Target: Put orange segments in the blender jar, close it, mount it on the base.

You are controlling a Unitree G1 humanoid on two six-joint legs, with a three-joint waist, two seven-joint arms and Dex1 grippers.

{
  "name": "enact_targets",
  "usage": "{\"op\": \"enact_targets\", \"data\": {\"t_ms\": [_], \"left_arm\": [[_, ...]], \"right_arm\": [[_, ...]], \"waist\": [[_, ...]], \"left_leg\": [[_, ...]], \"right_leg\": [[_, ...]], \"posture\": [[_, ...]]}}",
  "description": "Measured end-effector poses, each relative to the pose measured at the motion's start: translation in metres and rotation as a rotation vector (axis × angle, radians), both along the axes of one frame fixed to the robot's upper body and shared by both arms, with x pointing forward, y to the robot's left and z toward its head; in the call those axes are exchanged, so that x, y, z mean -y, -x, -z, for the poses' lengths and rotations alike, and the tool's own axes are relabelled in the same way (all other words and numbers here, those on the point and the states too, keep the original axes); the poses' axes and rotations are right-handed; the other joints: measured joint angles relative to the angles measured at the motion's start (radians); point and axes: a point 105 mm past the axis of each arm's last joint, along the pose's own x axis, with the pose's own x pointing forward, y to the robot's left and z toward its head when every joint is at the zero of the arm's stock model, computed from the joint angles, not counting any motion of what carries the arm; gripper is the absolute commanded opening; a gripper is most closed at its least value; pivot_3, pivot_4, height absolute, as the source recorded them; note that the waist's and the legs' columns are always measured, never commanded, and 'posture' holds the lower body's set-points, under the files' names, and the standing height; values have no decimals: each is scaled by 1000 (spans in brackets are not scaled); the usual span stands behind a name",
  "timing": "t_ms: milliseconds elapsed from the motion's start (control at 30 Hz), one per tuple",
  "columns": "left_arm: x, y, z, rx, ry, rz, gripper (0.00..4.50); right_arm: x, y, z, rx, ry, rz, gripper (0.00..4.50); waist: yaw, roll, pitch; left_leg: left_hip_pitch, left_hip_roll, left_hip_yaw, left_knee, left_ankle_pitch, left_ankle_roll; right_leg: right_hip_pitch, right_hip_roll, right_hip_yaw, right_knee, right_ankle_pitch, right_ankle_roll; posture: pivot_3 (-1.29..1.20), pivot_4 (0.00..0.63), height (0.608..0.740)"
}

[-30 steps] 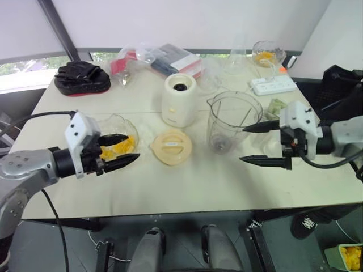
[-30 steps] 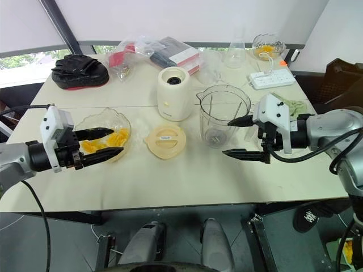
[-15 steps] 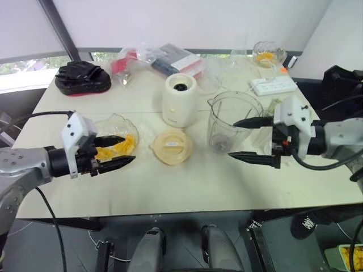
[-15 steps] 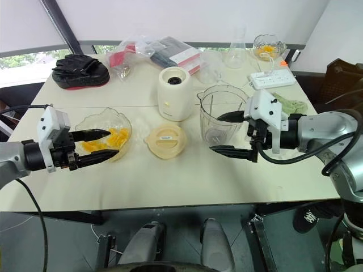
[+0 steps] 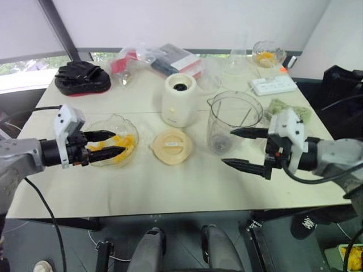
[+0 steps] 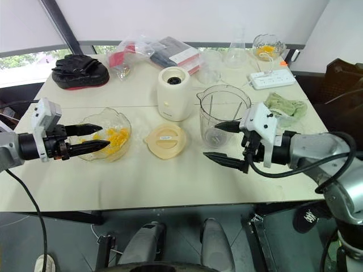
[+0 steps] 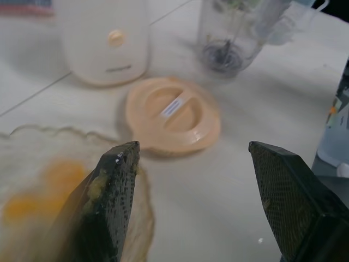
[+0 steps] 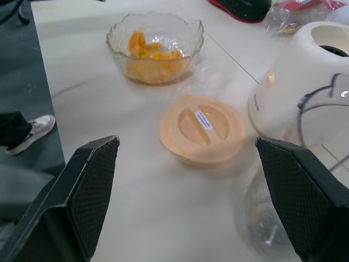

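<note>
While the left gripper (image 5: 106,149) has shifted left high above the bowl, jaws apart and empty, the right gripper (image 6: 216,144), wide open and empty, has slid toward the jar (image 5: 231,120). The segments (image 6: 116,138) stay in the bowl; the base (image 5: 180,99) stands behind the lid (image 5: 171,147).

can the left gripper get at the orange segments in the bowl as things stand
Probably yes. The left gripper is open high above the glass bowl, the orange segments lie well below its fingertips, and the bowl is open-topped with nothing between.
</note>
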Motion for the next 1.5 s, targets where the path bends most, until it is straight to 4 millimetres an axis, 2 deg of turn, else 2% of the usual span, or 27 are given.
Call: {"op": "enact_targets", "data": {"t_ms": [100, 200, 333, 467, 700, 967, 1200, 1400, 1500], "left_arm": [[-24, -20, 8, -66, -68, -28, 3333], [-36, -40, 17, -134, -103, -19, 3333], [-36, -70, 34, -227, -122, -22, 3333], [-31, -86, 47, -300, -172, -25, 3333], [-35, -93, 82, -335, -331, -44, 3333], [-26, -96, 108, -345, -427, -34, 3333], [-31, -102, 112, -298, -541, -70, 3333], [-25, -108, 112, -272, -593, -66, 3333], [-22, -109, 113, -266, -592, -58, 2478]], "right_arm": [[-3, 5, 9, -8, -32, 43, 4166], [-10, 10, 12, -12, -64, 47, 4166], [-13, 11, 16, -15, -92, 85, 4166], [-14, 21, 26, -42, -113, 144, 4166], [-17, 35, 31, -38, -132, 225, 4166], [-17, 35, 27, -18, -125, 241, 4166], [-18, 31, 23, -38, -86, 168, 4166], [-16, 22, 14, -53, -26, 79, 4166], [-15, 17, 13, -61, -20, 69, 4213]], "waist": [[4, 0, 0], [2, -1, 0], [3, -3, 0], [-1, -5, 1], [0, -7, 1], [2, -10, 1], [0, -10, 1], [1, -10, 0], [2, -9, 0]], "left_leg": [[0, 0, 0, 0, 0, 0], [-1, 0, 0, 0, 0, 0], [-1, -1, 0, 0, 0, 0], [-2, -1, 0, 0, -1, 2], [-1, 0, -1, 1, -1, 3], [-1, -1, -1, 2, -1, 3], [0, 0, -1, 2, -1, 3], [1, -1, 0, 3, -1, 3], [1, -1, -1, 3, -1, 3]], "right_leg": [[0, 0, 0, 0, 0, 0], [0, 0, 0, 0, 0, 0], [0, 0, 0, 0, 1, 1], [0, 0, 0, 0, 2, 6], [-1, 0, 0, 2, 1, 6], [0, 0, 0, 2, 2, 7], [0, 0, 0, 3, 2, 7], [2, 0, 0, 4, 2, 7], [2, 0, 0, 4, 2, 7]], "posture": [[0, 150, 740], [0, 150, 740], [0, 150, 740], [0, 150, 740], [0, 150, 740], [0, 150, 740], [0, 150, 740], [0, 150, 740], [0, 150, 740]]}}
